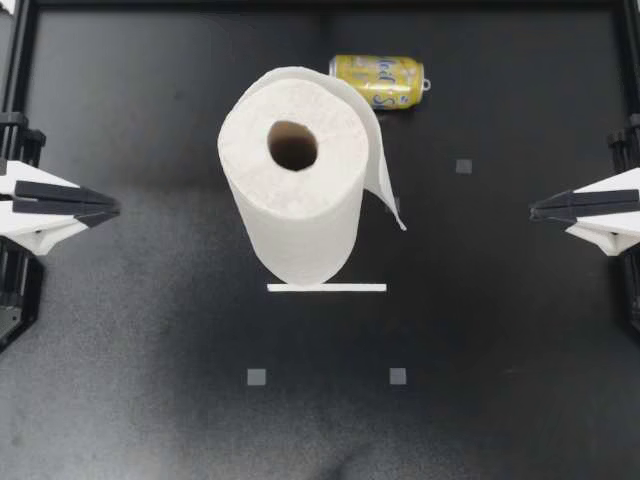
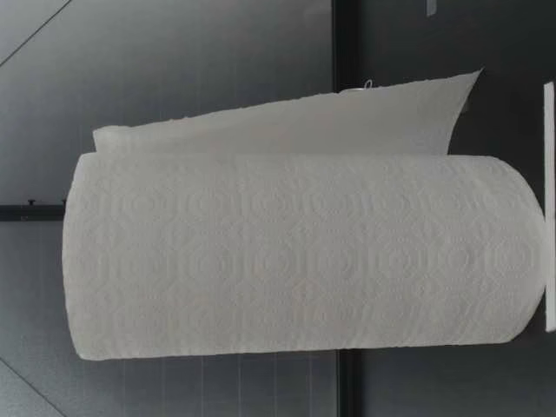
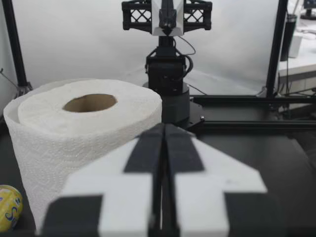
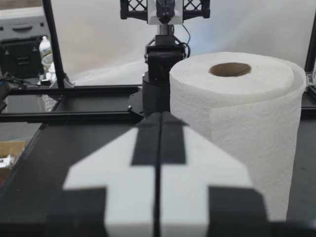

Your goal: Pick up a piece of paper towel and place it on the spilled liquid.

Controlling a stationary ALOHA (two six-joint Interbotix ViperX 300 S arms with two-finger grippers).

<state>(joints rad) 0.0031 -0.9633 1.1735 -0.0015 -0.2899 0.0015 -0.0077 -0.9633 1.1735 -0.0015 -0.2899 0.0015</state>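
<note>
Top view puts the paper towel roll (image 1: pixel 295 190) upright near the middle of the table (image 1: pixel 140 400). A loose sheet (image 1: pixel 382 180) hangs off its 3 o'clock side, and a white strip (image 1: pixel 326 288) lies on the table at its 6 o'clock foot. A yellow can (image 1: pixel 378 81) lies on its side at about 1 o'clock from the roll. The left pincer (image 1: pixel 108 208) sits at the 9 o'clock edge and the right pincer (image 1: pixel 538 209) at the 3 o'clock edge, both well apart from the roll, each with fingers pressed together and holding nothing. I cannot make out any spilled liquid on the dark surface. By my reading the task is at its very start: no sheet is torn off or gripped. The next move likely calls for the right pincer to spread its fingers and reach toward 9 o'clock for the sheet's free edge. The left one may need to steady the roll so that it does not topple.
</note>
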